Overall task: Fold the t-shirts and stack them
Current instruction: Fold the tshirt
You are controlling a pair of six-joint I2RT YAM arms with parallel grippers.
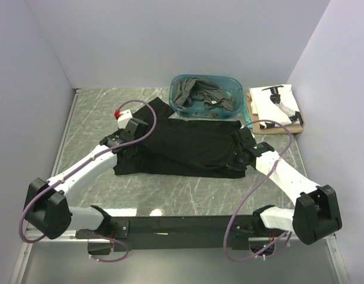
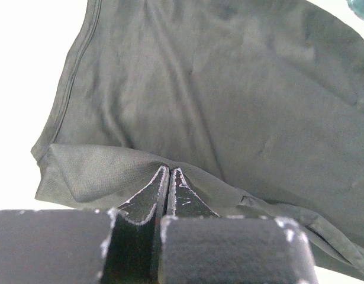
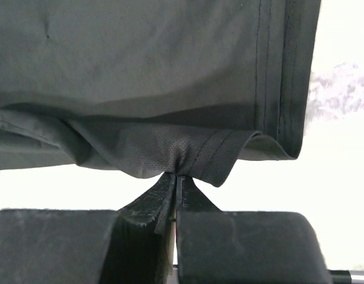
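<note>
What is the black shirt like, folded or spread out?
Mostly spread: the black t-shirt lies wide across the table, only its pinched edges doubled over.

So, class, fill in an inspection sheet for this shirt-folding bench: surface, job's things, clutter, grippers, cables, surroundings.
Surface: grey marbled tabletop, no spills seen.
Job's things: plain black cloth t-shirt spread mid-table; folded white printed t-shirt lying on a tan one, far right; crumpled dark grey shirts in the tub.
Clutter: teal plastic tub at the far edge; small red piece by the left arm, unidentifiable.
Grippers: left gripper and right gripper both shut, each pinching an edge of the black t-shirt.
Cables: purple cables loop along both arms.
Surroundings: plain pale walls on three sides.
</note>
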